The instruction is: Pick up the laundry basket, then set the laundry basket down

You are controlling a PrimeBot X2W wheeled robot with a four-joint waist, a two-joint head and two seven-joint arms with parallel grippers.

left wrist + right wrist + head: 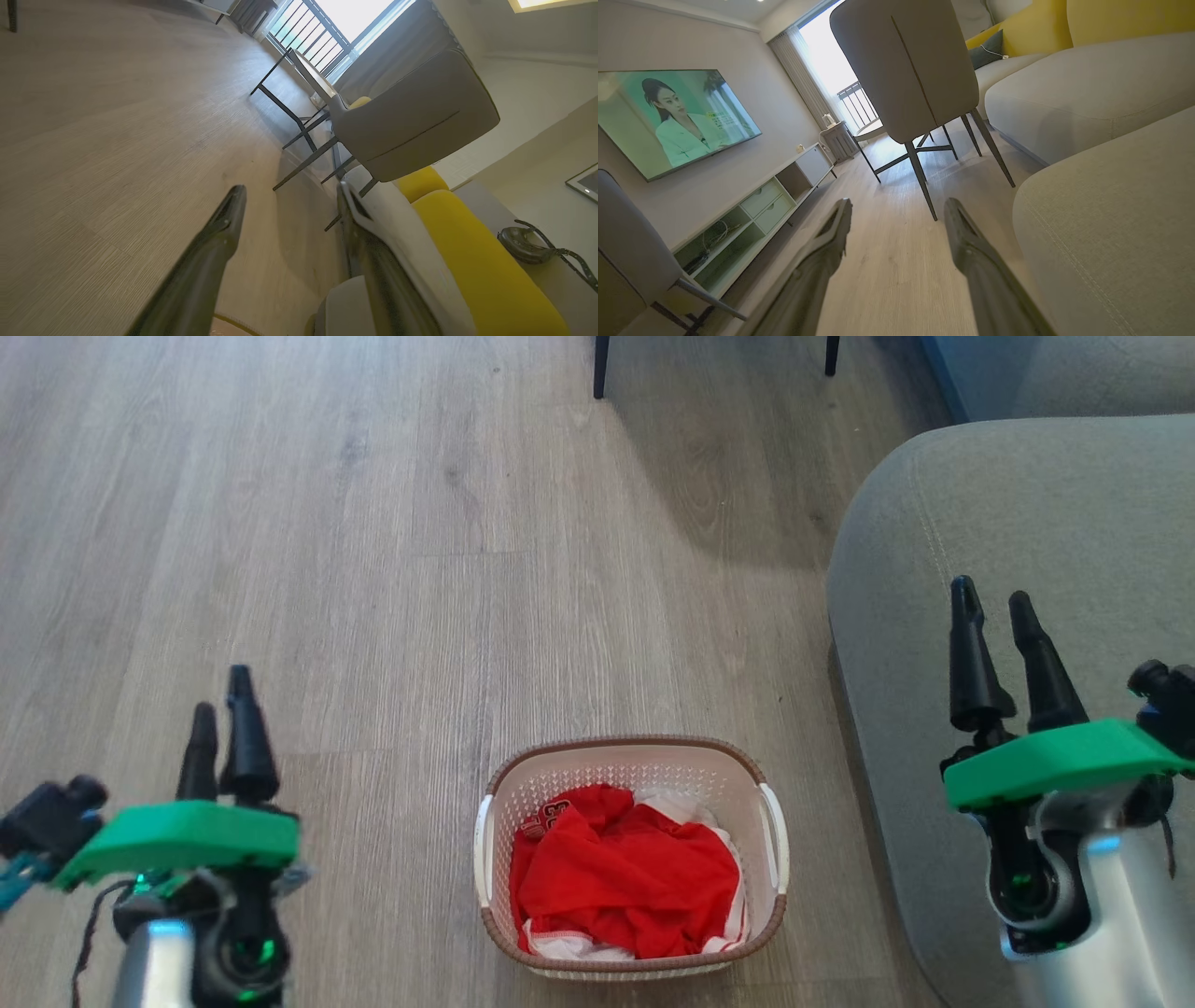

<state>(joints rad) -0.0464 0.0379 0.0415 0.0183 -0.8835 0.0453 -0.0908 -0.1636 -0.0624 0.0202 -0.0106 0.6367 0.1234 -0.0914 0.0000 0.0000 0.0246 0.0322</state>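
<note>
The laundry basket (635, 745) sits on the wooden floor at the bottom centre of the head view. It is white and perforated, with a brown woven-look rim and a white handle (774, 826) on each side. Red and white clothes (625, 877) lie inside it. My left gripper (221, 695) hovers to the basket's left, well apart from it. My right gripper (991, 593) hangs to its right, over the sofa's edge. Both are open and hold nothing, as the left wrist view (292, 187) and the right wrist view (899, 201) also show.
A grey sofa (1027, 523) fills the right side, close to the basket. Dark chair legs (600, 364) stand on the floor ahead. The right wrist view shows a grey chair (906, 70), a low TV cabinet (761, 205) and a wall TV (668, 116).
</note>
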